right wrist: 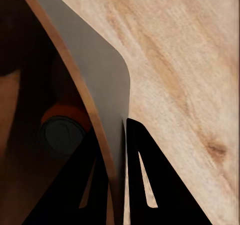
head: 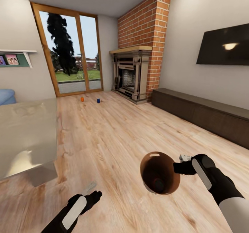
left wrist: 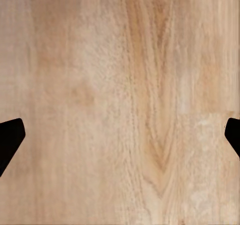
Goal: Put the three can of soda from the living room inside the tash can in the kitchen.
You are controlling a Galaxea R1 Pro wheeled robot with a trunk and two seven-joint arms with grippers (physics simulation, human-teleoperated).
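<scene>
The right hand (head: 180,166) pinches the bin (head: 159,173) rim at 3 o'clock, one can (right wrist: 64,130) inside; left hand (head: 94,191) wide; orange can (head: 82,99) and blue can (head: 98,100) far at 12.

Your head camera sits high and looks forward and down across the light wood floor (head: 114,136) toward the glass doors (head: 71,53) and brick fireplace (head: 133,72), with both arms at its lower edge. Your left wrist camera points straight down at bare floorboards (left wrist: 120,105) from close by, its fingertips (left wrist: 10,140) at either side. Your right wrist camera looks along its fingers (right wrist: 145,185) from very near the trash can (right wrist: 107,85), over the rim and inside. Head and right wrist views share that trash can (head: 159,173); all three share the floor.
</scene>
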